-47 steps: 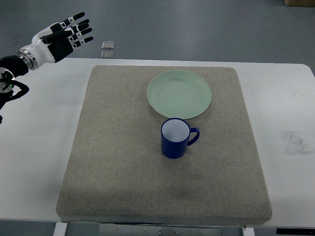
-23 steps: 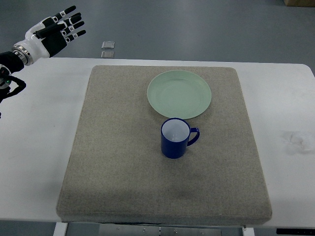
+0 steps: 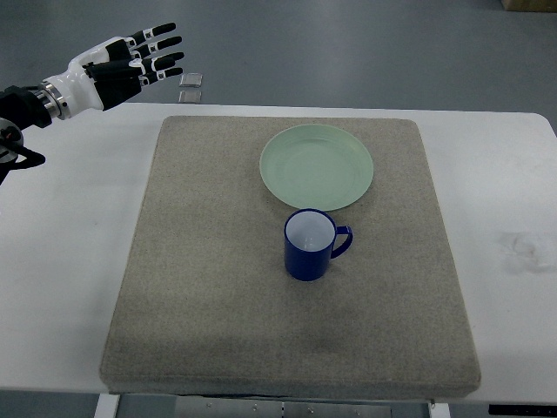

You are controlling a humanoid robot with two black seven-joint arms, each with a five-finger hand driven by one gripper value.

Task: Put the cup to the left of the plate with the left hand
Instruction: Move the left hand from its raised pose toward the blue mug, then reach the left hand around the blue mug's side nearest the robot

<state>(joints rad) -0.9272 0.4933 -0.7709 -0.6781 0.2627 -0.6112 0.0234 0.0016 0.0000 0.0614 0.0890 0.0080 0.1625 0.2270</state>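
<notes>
– Where's the cup (image 3: 308,245)?
– Upright on the grey mat (image 3: 200,287), just below the green plate (image 3: 317,166).
– And the left hand (image 3: 124,63)?
– Far corner of the surface (image 3: 70,226), fingers spread, holding nothing.

Grey felt mat (image 3: 218,287) on white table (image 3: 70,261); two small square tiles (image 3: 191,87) just beyond the fingertips.
</notes>
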